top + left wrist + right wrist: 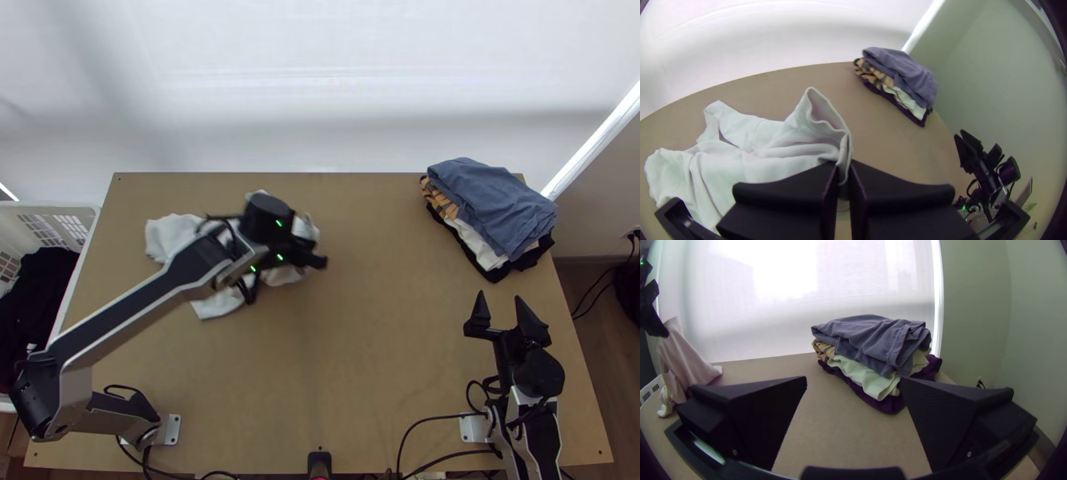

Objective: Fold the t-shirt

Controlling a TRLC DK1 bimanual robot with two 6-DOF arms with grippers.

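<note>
Left gripper point(843, 171), bottom centre, pinches a raised edge of the white t-shirt point(764, 164), rumpled at left; right gripper point(499, 299) gapes at lower right. Spreading seems in hand; next, draw it out flat before folding.

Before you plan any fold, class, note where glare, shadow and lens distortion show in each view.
Top view: a soft grey shadow band crosses the blind just beyond the table; left wrist view: the table's far edge bows into a curve, and the right-hand corners darken; right wrist view: glare is strongest on the blind's upper part.
</note>
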